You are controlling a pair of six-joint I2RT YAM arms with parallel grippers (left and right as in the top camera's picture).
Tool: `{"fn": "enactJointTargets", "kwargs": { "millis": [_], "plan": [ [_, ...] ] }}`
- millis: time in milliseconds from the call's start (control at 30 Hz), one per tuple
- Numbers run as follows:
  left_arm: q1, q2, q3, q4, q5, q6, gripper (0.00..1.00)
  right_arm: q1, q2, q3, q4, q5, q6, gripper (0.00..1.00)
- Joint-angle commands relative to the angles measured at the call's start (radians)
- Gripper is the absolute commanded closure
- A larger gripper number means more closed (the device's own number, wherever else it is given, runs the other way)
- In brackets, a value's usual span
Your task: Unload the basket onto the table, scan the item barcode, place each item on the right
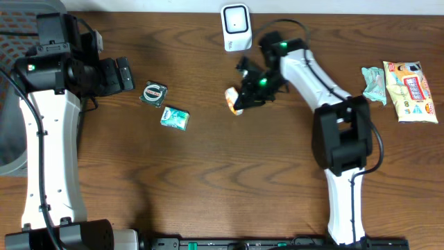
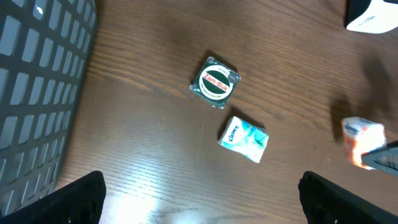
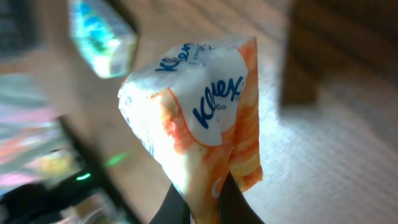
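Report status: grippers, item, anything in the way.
Right gripper jaws shut on orange-and-white Kleenex tissue pack. Left gripper jaws open, empty. White boxy scanner beyond pack, no clutter between.

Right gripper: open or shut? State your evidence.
Shut: the right gripper pinches the lower edge of the orange Kleenex pack between its dark fingers.

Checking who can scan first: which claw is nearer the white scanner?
Right. The right claw, shut on the orange tissue pack, is just in front of the scanner; the left claw, open, is far off sideways.
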Motion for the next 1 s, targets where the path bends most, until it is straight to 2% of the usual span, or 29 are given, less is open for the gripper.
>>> {"fn": "enactJointTargets", "kwargs": {
  "millis": [0,100,167,200,300,367,467,667,767,867,967],
  "plan": [
    [0.0,0.003,-0.003,0.0,-0.002,-0.009,0.02,-0.053,-0.03,-0.116,0.033,-0.236,-0.057,0.99],
    [0.0,0.003,-0.003,0.0,-0.002,-0.009,0.02,-0.093,-0.03,-0.218,0.078,-0.233,-0.038,0.99],
    [0.0,0.003,-0.003,0.0,-0.002,-0.009,0.02,-0.128,-0.03,-0.286,0.114,-0.197,-0.032,0.94],
    [0.0,0.003,-0.003,0.0,-0.002,-0.009,0.02,-0.153,-0.03,-0.31,0.119,-0.12,-0.023,0.84],
    [0.0,0.003,-0.003,0.0,-0.002,-0.009,0.02,-0.195,-0.032,-0.31,0.1,0.019,0.03,0.71],
    [0.0,0.003,-0.003,0.0,-0.002,-0.009,0.02,-0.242,-0.044,-0.27,0.045,0.134,0.048,0.57],
    [0.0,0.003,-0.003,0.0,-0.002,-0.009,0.02,-0.283,-0.093,-0.209,-0.021,0.18,0.047,0.47],
    [0.0,0.003,-0.003,0.0,-0.002,-0.009,0.02,-0.253,-0.171,-0.199,-0.035,0.18,0.047,0.37],
    [0.0,0.003,-0.003,0.0,-0.002,-0.009,0.02,-0.193,-0.167,-0.211,0.0,0.181,0.061,0.37],
    [0.0,0.003,-0.003,0.0,-0.002,-0.009,0.02,-0.137,-0.165,-0.256,0.095,0.188,0.162,0.37],
    [0.0,0.003,-0.003,0.0,-0.002,-0.009,0.02,-0.095,-0.165,-0.303,0.177,0.274,0.293,0.37]
  ]
}}
